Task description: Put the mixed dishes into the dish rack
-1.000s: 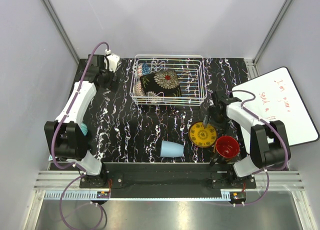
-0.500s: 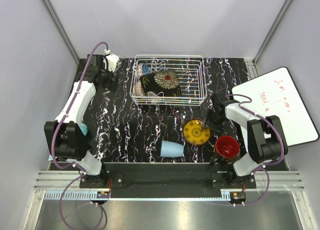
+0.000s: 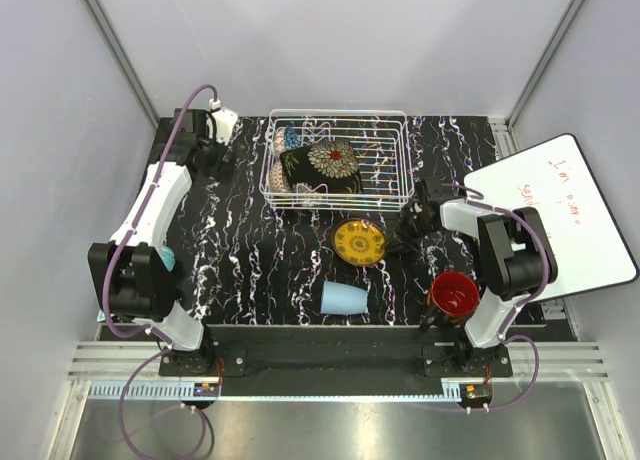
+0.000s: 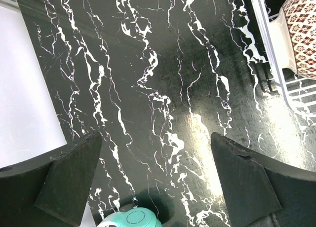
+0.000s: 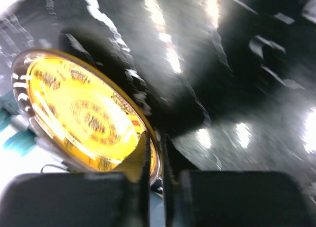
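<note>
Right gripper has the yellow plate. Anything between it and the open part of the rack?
Nothing lies on the table between the yellow plate and the dish rack. Only the rack's raised near side must be cleared. The black square plate fills the left part; the right part looks free.

I see a black, white-veined desk (image 3: 240,250). On it: white wire dish rack (image 3: 388,170) at far centre, light-blue cup (image 3: 344,299) on its side near front, red-inside mug (image 3: 454,293) upright front right.
</note>
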Controlling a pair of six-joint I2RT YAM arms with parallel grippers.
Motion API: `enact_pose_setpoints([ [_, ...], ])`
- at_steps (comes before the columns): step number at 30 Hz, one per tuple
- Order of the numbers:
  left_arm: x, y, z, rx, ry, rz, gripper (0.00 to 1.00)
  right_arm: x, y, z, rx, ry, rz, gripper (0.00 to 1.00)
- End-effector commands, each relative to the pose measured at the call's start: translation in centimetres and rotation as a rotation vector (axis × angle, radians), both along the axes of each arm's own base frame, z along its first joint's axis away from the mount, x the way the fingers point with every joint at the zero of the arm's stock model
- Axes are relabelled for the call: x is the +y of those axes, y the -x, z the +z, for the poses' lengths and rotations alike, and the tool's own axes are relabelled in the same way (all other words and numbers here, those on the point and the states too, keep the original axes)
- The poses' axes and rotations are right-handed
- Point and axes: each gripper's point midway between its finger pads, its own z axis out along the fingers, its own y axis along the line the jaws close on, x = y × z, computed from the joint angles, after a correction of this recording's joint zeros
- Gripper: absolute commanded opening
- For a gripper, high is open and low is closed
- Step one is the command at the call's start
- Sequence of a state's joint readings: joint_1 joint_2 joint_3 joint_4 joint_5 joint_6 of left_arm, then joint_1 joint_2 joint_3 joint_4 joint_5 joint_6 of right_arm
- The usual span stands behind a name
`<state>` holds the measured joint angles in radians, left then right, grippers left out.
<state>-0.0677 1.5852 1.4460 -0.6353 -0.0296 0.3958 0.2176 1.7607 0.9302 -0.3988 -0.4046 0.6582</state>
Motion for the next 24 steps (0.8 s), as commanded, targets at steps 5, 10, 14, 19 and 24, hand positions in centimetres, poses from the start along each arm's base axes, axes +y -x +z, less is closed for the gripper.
enact_pose_setpoints([
  [5,1.2,1.6,4.7,-0.082,-0.012,-0.049,0.98,-1.6,1.1,-4.1,0.057,0.041,-0.021,0.0],
  [10,-1.1,6.4,7.7,-0.005,0.175,-0.277,0.99,-1.9,1.2,-3.4,0.021,0.051,-0.007,0.0],
  [14,-4.7,12.7,5.9,0.26,0.34,-0.431,0.98,-2.3,1.7,-1.9,-0.053,0.064,0.027,0.0],
  [19,-8.7,16.0,3.5,0.483,0.535,-0.519,0.93,-2.4,2.0,-0.8,-0.122,0.066,0.056,0.0],
  [24,-11.6,15.6,2.1,0.552,0.642,-0.569,0.93,-1.1,1.1,0.7,-0.169,0.033,0.093,0.0],
])
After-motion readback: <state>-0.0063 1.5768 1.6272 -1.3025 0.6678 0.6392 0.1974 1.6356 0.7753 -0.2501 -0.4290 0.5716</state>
